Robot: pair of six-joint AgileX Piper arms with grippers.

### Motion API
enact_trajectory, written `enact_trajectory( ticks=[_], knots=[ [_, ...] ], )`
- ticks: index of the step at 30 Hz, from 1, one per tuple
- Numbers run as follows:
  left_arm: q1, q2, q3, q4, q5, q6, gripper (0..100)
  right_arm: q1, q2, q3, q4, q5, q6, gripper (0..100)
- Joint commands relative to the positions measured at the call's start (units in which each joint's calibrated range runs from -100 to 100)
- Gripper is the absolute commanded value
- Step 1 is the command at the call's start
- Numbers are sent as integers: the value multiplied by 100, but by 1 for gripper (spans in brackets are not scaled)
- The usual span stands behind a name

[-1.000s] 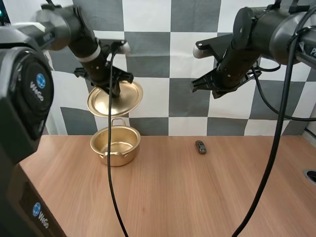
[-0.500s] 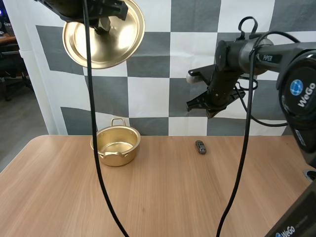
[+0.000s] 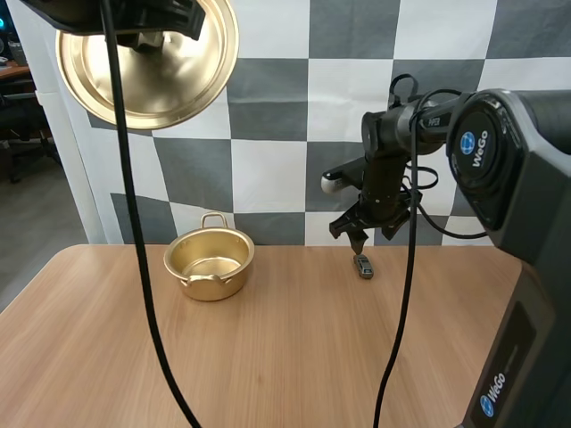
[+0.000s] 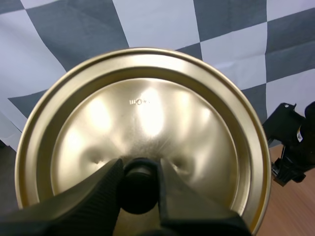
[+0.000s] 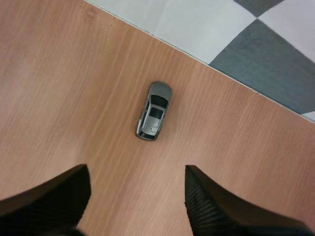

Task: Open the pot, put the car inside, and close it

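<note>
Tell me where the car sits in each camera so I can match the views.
High view: car on the table, right of the pot, under the right end effector.
Right wrist view: car on the table just ahead of the open right end effector.
Left wrist view: faces the lid, pinched by the left end effector.
Shared landmark: the right end effector above the car.
</note>
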Motion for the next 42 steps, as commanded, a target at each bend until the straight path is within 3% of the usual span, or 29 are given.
enact_trajectory(
  ticks=[1, 15, 23, 26, 42],
  knots=[
    [2, 16, 716, 73, 8, -30, 0, 150, 115, -38, -683, 261, -507, 100],
    [2, -38, 798, 85, 8, -30, 0, 150, 148, -38, -836, -609, -608, 100],
    [2, -38, 798, 85, 8, -30, 0, 150, 1270, -38, -768, -1082, -652, 100],
    [2, -38, 798, 85, 8, -30, 0, 150, 1763, -38, -466, -1473, -674, 100],
    [2, -36, 823, 85, 8, -30, 0, -64, 1877, -38, -383, -2164, -695, 100]
  ],
)
